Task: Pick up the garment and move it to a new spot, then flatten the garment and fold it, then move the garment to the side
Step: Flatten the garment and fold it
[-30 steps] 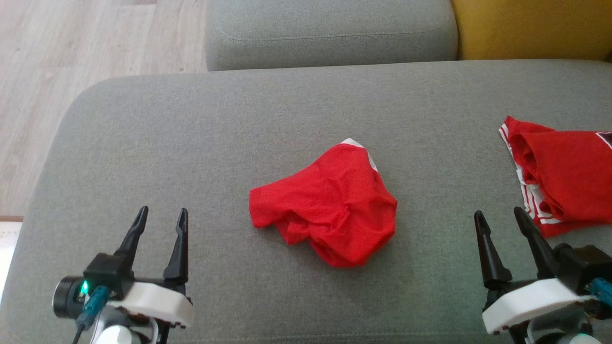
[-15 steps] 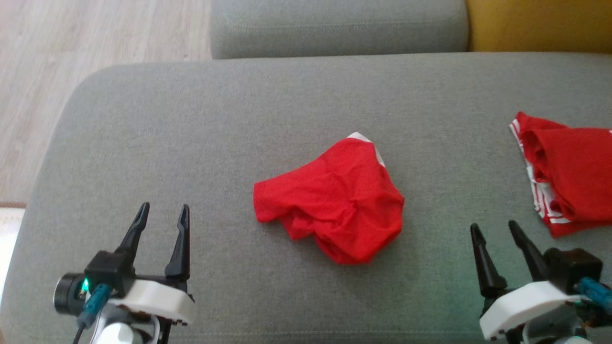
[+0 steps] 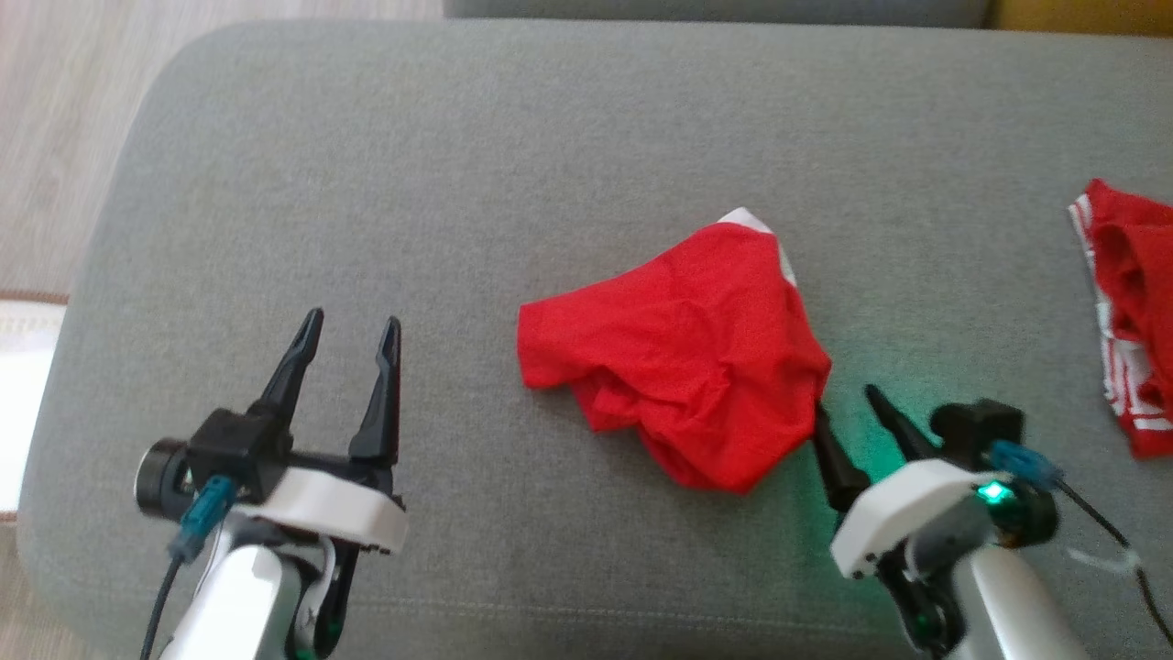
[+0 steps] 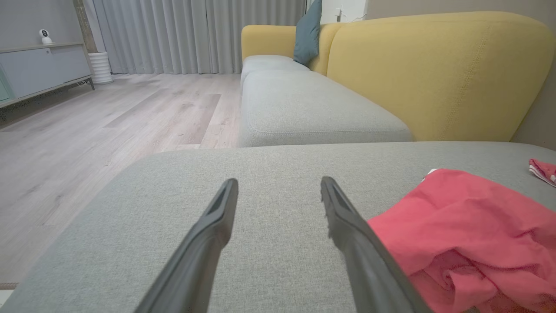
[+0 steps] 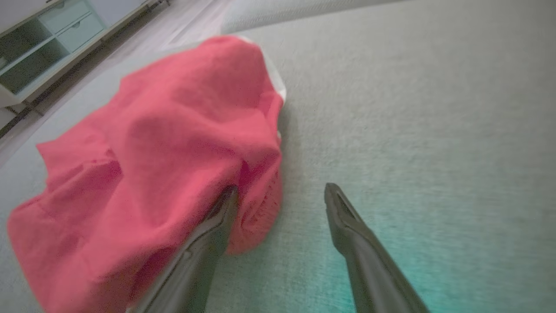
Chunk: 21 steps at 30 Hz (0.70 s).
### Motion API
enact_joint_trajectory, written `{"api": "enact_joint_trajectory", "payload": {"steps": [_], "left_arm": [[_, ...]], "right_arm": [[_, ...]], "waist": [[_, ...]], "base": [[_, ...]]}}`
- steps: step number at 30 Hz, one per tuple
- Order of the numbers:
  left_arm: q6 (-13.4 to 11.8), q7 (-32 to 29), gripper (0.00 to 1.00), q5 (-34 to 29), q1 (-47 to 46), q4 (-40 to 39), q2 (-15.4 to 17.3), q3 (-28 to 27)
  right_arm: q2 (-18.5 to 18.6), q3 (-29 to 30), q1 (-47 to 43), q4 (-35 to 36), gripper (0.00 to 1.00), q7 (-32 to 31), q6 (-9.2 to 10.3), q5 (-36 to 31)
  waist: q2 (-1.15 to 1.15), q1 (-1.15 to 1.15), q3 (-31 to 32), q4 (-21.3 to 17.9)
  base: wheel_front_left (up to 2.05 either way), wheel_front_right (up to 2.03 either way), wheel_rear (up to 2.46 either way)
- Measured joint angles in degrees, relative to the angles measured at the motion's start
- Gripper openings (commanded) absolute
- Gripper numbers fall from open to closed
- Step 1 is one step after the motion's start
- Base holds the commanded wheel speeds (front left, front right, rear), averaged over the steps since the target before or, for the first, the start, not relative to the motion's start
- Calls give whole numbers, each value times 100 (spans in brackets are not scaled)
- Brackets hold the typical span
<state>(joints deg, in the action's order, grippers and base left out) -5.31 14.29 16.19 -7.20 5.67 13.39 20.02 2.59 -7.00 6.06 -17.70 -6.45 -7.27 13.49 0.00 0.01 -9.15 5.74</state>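
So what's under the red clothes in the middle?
The garment lies crumpled on the gray cushion, which shows all around it. Anything beneath its folds is covered. One finger of the right hand is at its edge; whether it reaches under, I can't tell.

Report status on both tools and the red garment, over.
Left tool open, clear of cloth. Right tool open at the crumpled red fabric garment, one finger at its edge, nothing gripped. Red white-striped garment lies far right, out of the way.

Head camera overhead, wrist cameras low, close — sharing the crumpled garment (image 3: 678, 367)
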Motion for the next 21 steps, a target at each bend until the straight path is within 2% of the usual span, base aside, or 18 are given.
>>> {"api": "enact_joint_trajectory", "payload": {"steps": [4,5,6,7,8,14,18,21], "left_arm": [[87,0,100,-2,-147,55,-110,18],[93,0,100,-13,-168,54,-126,21],[119,0,100,-46,-180,56,-136,20],[130,0,100,-71,-187,58,-144,20],[133,0,100,-97,-190,57,-153,13],[181,0,100,-157,-232,83,-232,-16],[229,1,100,-180,-233,85,-271,-52],[238,1,100,-211,-233,85,-288,-73]], "right_arm": [[14,-275,363,-710,100,-55,0,207],[14,-367,430,-822,96,-54,0,255],[14,-419,494,-896,59,-30,0,328],[14,-448,563,-961,15,2,0,366],[14,-471,635,-1027,0,38,0,391],[13,-238,744,-1022,0,337,0,207],[53,189,838,-519,0,444,0,-378],[232,436,1024,13,0,434,0,-700]], "waist": [[0,0,-127,90],[0,0,-150,104],[0,0,-167,119],[0,0,-177,131],[0,0,-184,136],[0,-1,-173,146],[0,-1,-160,94],[0,-1,-145,43]], "base": [[0,0,0],[0,0,0],[0,0,0],[0,0,0],[0,0,0],[0,0,0],[0,0,0],[0,0,0]]}}
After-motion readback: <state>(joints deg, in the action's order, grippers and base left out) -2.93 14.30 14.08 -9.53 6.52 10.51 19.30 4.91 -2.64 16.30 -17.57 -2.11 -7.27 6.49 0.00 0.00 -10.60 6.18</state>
